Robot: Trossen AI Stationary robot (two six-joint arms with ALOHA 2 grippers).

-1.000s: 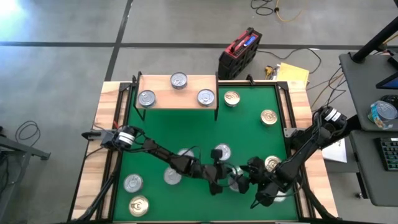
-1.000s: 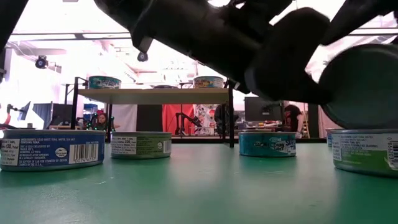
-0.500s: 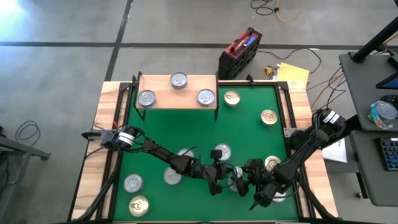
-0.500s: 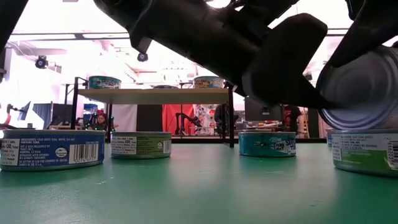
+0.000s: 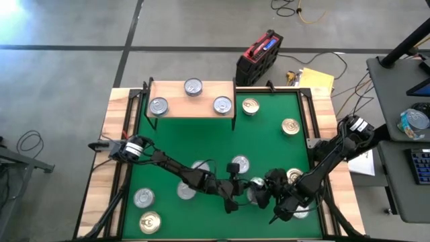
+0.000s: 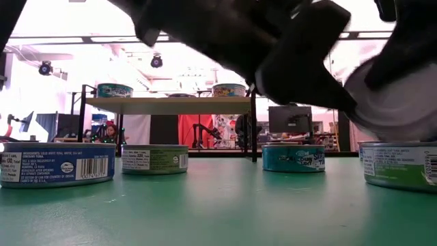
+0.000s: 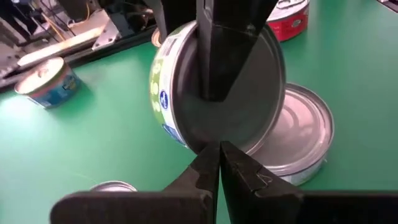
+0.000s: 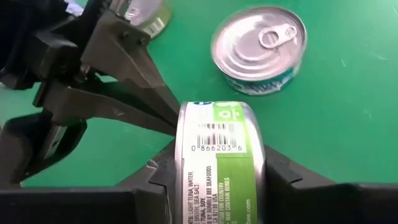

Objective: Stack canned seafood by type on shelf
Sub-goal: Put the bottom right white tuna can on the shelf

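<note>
A green-and-white-labelled tin stands on edge between the fingers of my right gripper, near the mat's front right. My left gripper is shut, with its tips at that tin's lower rim. Under the tin another silver-topped tin lies flat on the green mat. The shelf stands at the mat's far left on black legs, with three silver-topped tins flat on its board. Several more tins, silver and gold, lie flat about the mat. My left gripper touches the upended tin with its shut fingertips at the rim where side wall and flat face meet, coming from the table's left and slanting down. My right gripper pinches the tin's two flat faces between its fingers; one finger lies across the bare silver face. The fingers slant down from the right. The tin stands on edge, tilted, with its lower rim at the lying tin's lid; whether they touch I cannot tell.
A teal tin lies close beyond the held one. A red-and-black case and yellow papers lie on the floor past the table's far edge. The mat's middle and far part hold few tins.
My right gripper has closed on the upended tin. In the low view the tin has tilted, so its bare silver face shows more toward the table's near edge. My left gripper has stayed shut at the tin's rim.
</note>
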